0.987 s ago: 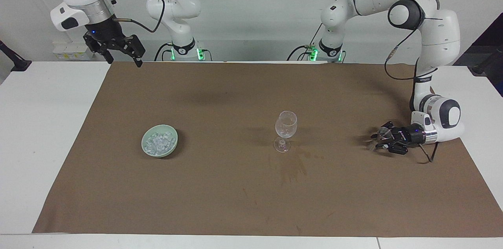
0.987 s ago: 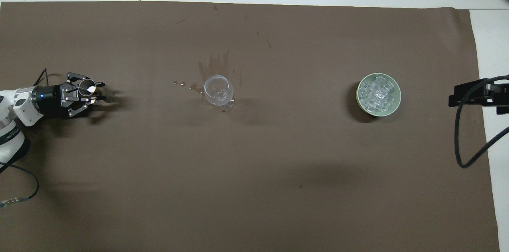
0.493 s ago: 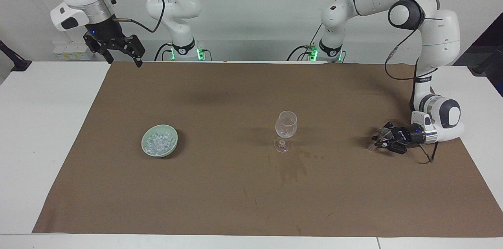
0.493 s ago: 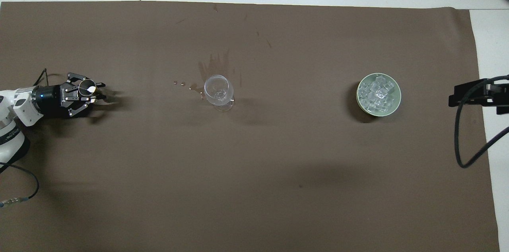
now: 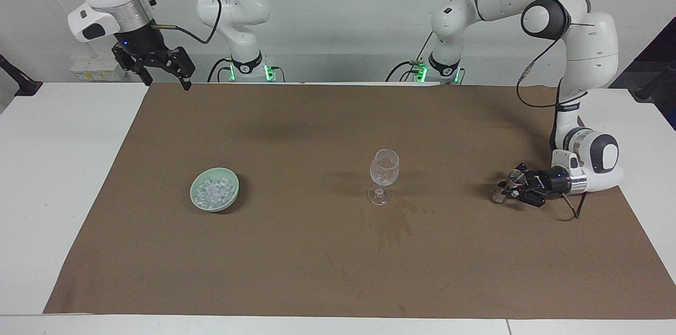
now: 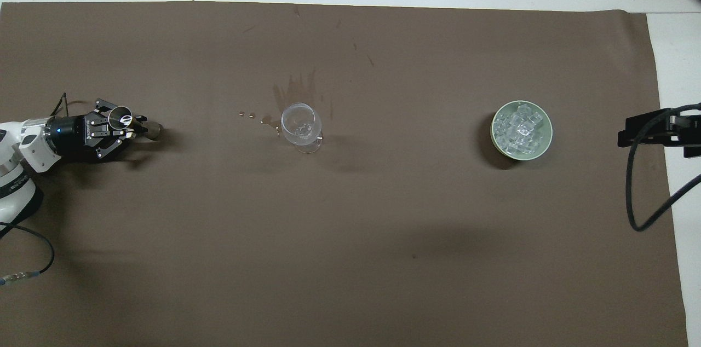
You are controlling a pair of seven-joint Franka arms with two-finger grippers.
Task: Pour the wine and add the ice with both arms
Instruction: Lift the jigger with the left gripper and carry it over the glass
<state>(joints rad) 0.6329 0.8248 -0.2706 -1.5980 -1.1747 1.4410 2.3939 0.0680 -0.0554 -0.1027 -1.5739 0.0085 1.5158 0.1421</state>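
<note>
L hand (image 5: 508, 187) low on mat holding jigger (image 6: 121, 119), R hand (image 5: 161, 72) wide, waiting up high

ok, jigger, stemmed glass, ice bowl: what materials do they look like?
Small silvery hourglass jigger at the left gripper: polished metal, bright reflective rim. Clear stemmed wine glass: glass or clear plastic, see-through. Pale green round bowl: likely glazed ceramic, smooth and opaque.

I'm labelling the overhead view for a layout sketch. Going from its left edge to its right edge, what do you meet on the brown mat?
Left gripper with the jigger → small droplets → wine glass → bowl of ice → right gripper at the mat's edge.
</note>
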